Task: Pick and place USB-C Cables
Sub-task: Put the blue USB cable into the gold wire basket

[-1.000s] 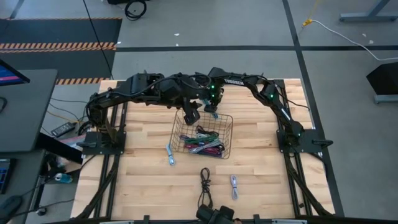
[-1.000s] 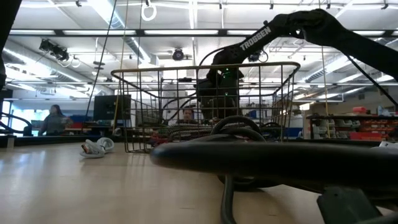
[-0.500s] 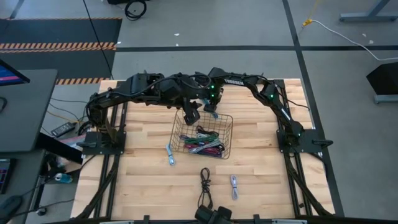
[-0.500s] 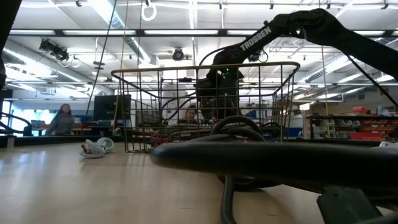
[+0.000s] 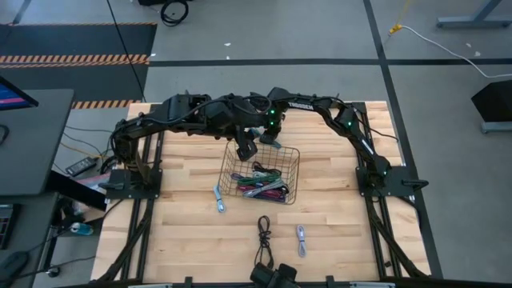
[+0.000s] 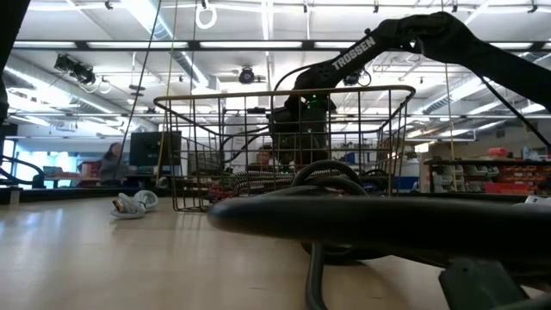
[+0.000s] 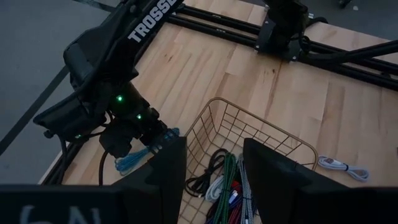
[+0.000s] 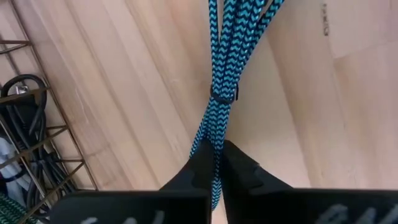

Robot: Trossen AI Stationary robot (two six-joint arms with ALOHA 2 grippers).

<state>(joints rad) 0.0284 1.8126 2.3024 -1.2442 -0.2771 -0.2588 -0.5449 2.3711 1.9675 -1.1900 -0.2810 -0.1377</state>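
Right hand [image 8: 214, 163] pinches one end of a teal braided USB-C cable [image 8: 222, 74] just outside the wire basket [image 7: 249, 134]; its loops lie on the tabletop, away from the rim, while the left hand [image 7: 214, 177] hovers open above.

One wire basket [image 5: 291, 172]. Three cables loose on tabletop: pale [image 5: 219, 198], black [image 5: 264, 232], grey [image 5: 301, 238]. One blue cable [image 8: 219, 93] gripped.
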